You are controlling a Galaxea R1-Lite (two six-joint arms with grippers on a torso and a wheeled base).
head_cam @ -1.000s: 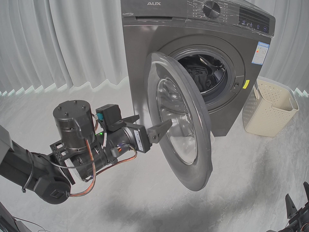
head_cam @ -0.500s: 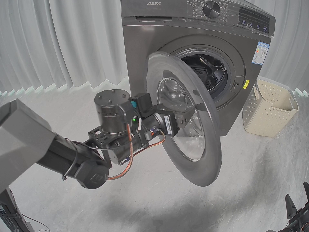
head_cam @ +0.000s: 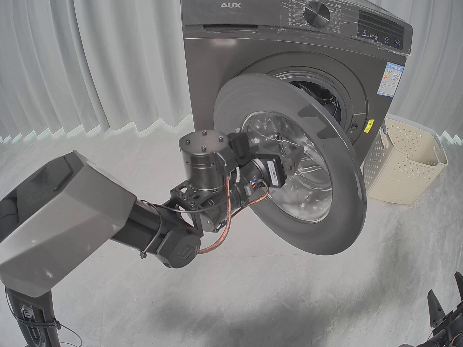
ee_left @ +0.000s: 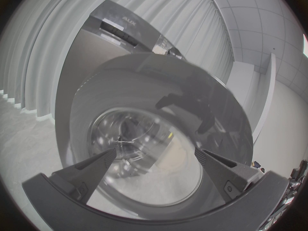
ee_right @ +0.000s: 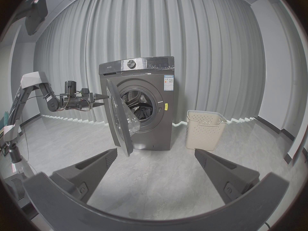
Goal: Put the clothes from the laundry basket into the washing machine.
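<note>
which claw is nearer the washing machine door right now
Left. The left claw is right up at the outer face of the washing machine door, open and facing its glass. The right claw is low and far back from it, open and empty.

Curtain (head_cam: 96, 54): pale, pleated, floor-length, along the back.
Floor (head_cam: 299, 290): light grey, marbled, smooth.
Ceiling (ee_left: 256, 20): white square panels.
Wall (ee_left: 288, 129): plain white, beside the curtain.
Light: even, soft.

The head camera looks down on the washer (head_cam: 217, 49) from near. The left wrist camera faces the door (ee_left: 144, 77), very close. The right wrist camera, far back, shares washer, door and basket (ee_right: 205, 130) with the head view.
</note>
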